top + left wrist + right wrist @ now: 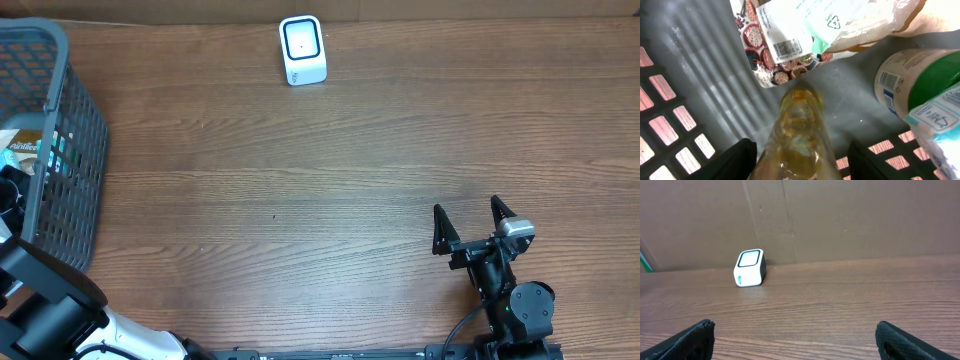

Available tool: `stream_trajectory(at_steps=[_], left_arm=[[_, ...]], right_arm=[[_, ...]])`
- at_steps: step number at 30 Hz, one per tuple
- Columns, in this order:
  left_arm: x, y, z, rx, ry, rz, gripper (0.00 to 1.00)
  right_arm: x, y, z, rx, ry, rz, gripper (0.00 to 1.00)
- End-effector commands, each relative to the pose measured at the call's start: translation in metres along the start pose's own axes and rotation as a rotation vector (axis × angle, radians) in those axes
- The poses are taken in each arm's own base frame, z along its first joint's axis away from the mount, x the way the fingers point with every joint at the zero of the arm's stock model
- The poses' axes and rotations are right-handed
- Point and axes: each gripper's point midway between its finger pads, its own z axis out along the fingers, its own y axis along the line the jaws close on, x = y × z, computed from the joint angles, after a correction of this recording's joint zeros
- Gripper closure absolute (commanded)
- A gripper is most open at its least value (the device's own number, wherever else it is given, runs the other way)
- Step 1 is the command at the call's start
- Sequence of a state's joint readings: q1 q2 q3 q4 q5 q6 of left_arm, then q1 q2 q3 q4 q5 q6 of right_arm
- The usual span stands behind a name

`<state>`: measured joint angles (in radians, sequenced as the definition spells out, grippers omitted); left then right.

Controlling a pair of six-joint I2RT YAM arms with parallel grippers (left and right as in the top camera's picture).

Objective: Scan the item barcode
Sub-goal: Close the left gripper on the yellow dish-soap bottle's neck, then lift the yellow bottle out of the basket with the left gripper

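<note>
Deep inside the grey mesh basket [78, 150], my left gripper [800, 152] stands open astride a clear bottle of amber liquid [800, 125], the item. Its left finger lies close against the bottle. A gap shows between the bottle and the right finger [867, 160]. No barcode shows on the bottle. The white scanner [302, 50] with its dark window stands at the table's far edge, seen in the right wrist view as the scanner [749, 268]. My right gripper [471, 222] rests open and empty over the table at the front right.
The basket [670, 100] also holds a bean-print packet with a barcode label [785, 47], a clear plastic bag [865, 20] and a white tub with a green top [920, 75]. A cardboard wall [840, 215] stands behind the scanner.
</note>
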<state>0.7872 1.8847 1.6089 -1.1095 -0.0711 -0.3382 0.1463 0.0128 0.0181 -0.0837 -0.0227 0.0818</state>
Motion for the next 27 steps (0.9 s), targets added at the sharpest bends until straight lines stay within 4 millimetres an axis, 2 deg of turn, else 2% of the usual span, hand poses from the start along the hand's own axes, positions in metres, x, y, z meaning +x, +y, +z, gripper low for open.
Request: stream_trajectory(at_steps=[1,6,10,14,17,20,24,27], left_arm=[[0.018,0.001,0.012,-0.004,0.072,0.003,0.4],[0.019,-0.002,0.012,0.011,0.077,-0.004,0.49],[0.019,-0.004,0.012,0.021,0.077,-0.004,0.52],[0.019,-0.004,0.012,0.022,0.079,-0.001,0.62],[0.019,-0.003,0.012,0.021,0.081,-0.001,0.62],[0.019,-0.003,0.009,0.022,0.08,-0.001,0.67],[0.009,-0.006,-0.007,0.03,0.056,0.005,0.75],[-0.003,-0.008,-0.029,0.042,0.022,0.004,0.75]], right_arm=[[0.002,0.001,0.0,-0.007,-0.001,0.0,0.0],[0.002,0.001,0.0,-0.007,-0.001,0.0,0.0],[0.002,0.001,0.0,-0.007,-0.001,0.0,0.0],[0.002,0.001,0.0,-0.007,-0.001,0.0,0.0],[0.002,0.001,0.0,-0.007,-0.001,0.0,0.0],[0.002,0.001,0.0,-0.007,-0.001,0.0,0.0],[0.002,0.001,0.0,-0.007,-0.001,0.0,0.0],[0.002,0.001,0.0,-0.007,-0.001,0.0,0.0]])
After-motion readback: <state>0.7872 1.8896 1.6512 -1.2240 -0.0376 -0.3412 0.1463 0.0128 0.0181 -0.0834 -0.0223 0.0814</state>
